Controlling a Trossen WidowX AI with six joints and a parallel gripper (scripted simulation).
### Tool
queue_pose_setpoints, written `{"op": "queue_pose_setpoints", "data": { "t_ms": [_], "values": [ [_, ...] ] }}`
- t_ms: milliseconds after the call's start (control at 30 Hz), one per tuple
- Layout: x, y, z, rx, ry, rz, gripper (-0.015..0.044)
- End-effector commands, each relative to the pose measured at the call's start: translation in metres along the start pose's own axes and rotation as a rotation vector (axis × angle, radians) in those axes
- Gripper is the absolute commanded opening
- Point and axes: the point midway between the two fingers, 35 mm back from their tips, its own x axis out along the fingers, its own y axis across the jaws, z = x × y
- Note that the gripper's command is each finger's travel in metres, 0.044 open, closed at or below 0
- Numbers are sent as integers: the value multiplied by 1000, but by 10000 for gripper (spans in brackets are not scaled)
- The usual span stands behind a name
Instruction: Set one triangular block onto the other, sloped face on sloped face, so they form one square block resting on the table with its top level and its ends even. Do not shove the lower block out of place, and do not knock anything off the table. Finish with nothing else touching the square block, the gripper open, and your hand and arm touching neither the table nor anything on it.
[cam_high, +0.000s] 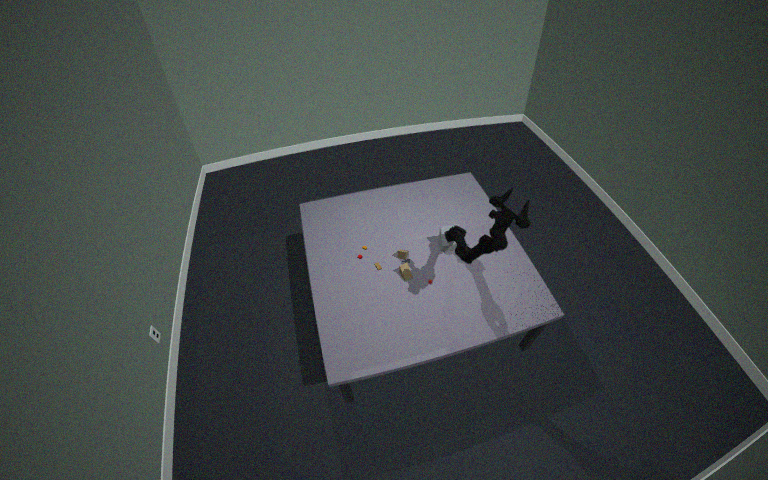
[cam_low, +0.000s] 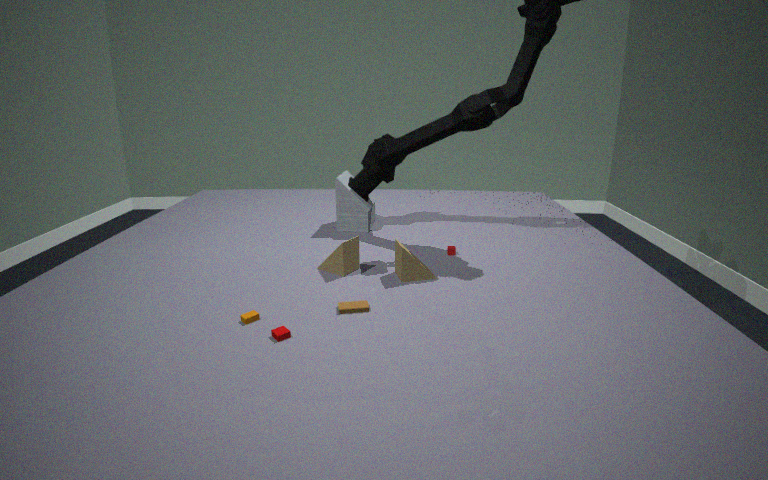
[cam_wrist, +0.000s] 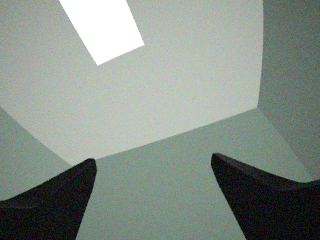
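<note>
One tan triangular block (cam_high: 402, 254) (cam_low: 343, 258) stands on the table (cam_high: 362, 339) (cam_low: 396, 396), its slope falling to the left in the exterior view. The other tan triangular block (cam_high: 406, 272) (cam_low: 412, 266) stands a short gap to its right in that view, its slope falling right. Their upright faces are turned toward each other; they do not touch. My gripper (cam_high: 519, 196) (cam_wrist: 155, 163) is open and empty, raised high beyond the table's right side in the top view, far from both blocks. It is out of frame in the exterior view.
A tan flat brick (cam_high: 378, 266) (cam_low: 353, 307), an orange piece (cam_high: 364, 247) (cam_low: 249, 317) and a red piece (cam_high: 359, 256) (cam_low: 280, 333) lie on the side away from the arm base (cam_high: 447, 240) (cam_low: 352, 209). Another red piece (cam_high: 430, 281) (cam_low: 451, 250) lies nearer the base.
</note>
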Motion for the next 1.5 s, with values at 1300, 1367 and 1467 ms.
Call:
{"op": "queue_pose_setpoints", "data": {
  "t_ms": [1300, 1367, 1467],
  "values": [
    [-86, 417, 21, 662, 305, 1526, 440],
    [-112, 440, 25, 660, 362, 1635, 440],
    [-156, 469, 32, 643, 457, 1796, 440]
  ]
}}
